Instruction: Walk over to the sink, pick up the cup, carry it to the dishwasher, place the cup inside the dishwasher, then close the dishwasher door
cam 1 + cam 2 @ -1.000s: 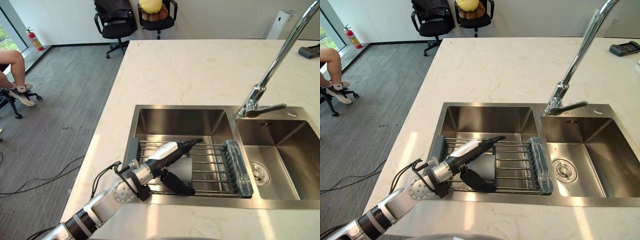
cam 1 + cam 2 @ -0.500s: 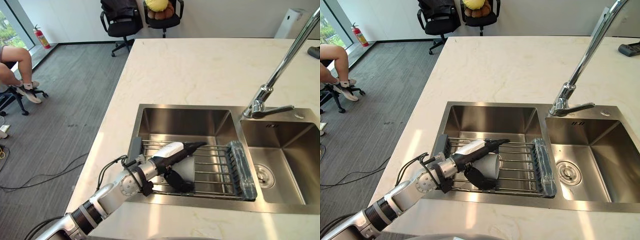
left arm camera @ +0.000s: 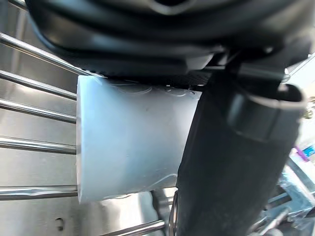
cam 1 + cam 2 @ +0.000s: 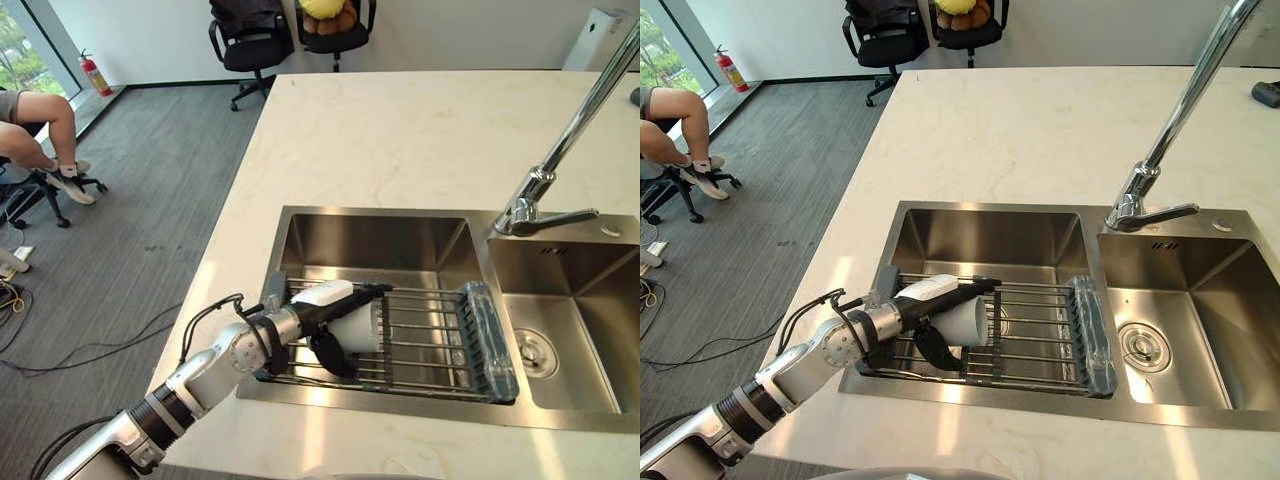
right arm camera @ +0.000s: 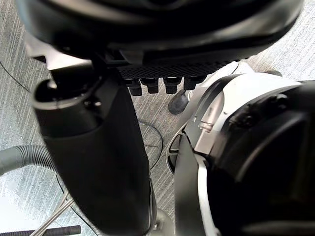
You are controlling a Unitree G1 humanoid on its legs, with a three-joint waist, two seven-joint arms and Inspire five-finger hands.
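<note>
Cup (image 4: pixel 358 325), one, in left hand (image 4: pixel 315 305) fingers, over one wire rack (image 4: pixel 430 342)

One cup (image 4: pixel 358 325) lies on one wire rack (image 4: pixel 425 345). The one sink (image 4: pixel 400 402) has two basins, a left basin (image 4: pixel 375 240) and a right basin (image 4: pixel 590 300), and one tap (image 4: pixel 530 200). Beyond the one table (image 4: pixel 420 130) stand two office chairs, one dark (image 4: pixel 248 40) and one loaded (image 4: pixel 338 25). On the floor are one fire extinguisher (image 4: pixel 97 75) and one seated person (image 4: pixel 55 125).
</note>
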